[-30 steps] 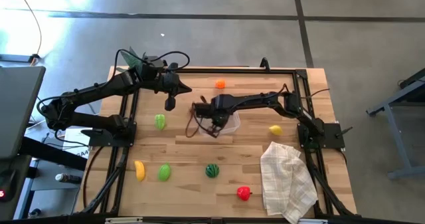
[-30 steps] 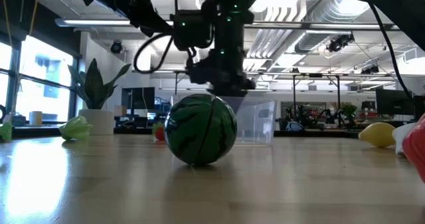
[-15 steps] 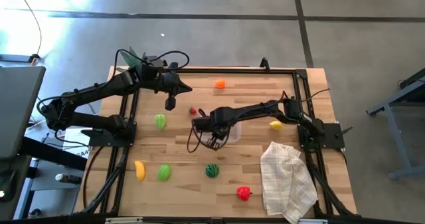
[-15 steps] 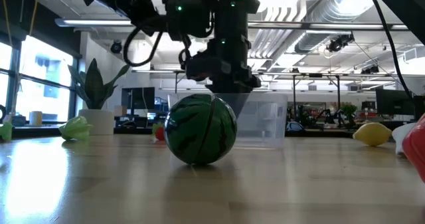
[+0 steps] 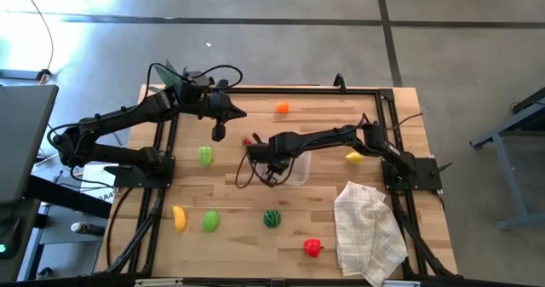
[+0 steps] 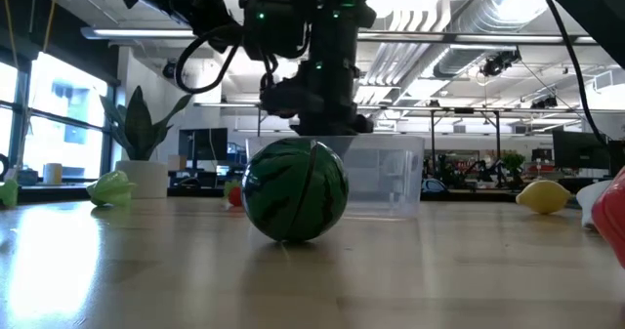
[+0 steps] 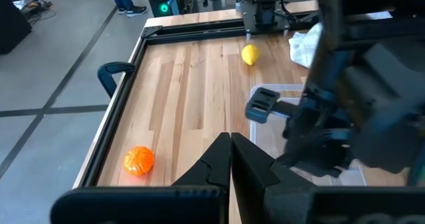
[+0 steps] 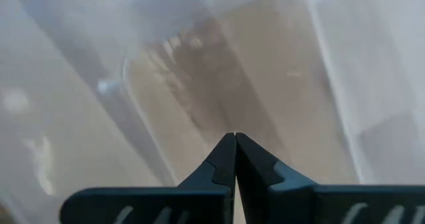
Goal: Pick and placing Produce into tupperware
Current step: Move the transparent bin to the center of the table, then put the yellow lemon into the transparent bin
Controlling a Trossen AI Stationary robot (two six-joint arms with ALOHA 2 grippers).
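Right gripper [image 5: 271, 169]: fingers closed on nothing, at the tupperware's left edge.
Left gripper [image 5: 218, 134]: fingers closed, empty, above the counter [image 5: 238, 202].
Tupperware [image 5: 296, 169]: mid-counter.
Produce: strawberry [image 5: 248, 140] just behind the tupperware; watermelon [image 5: 272, 218] nearer the front.

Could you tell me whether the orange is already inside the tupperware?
No, the orange lies on the wood near the far edge, apart from the tupperware.
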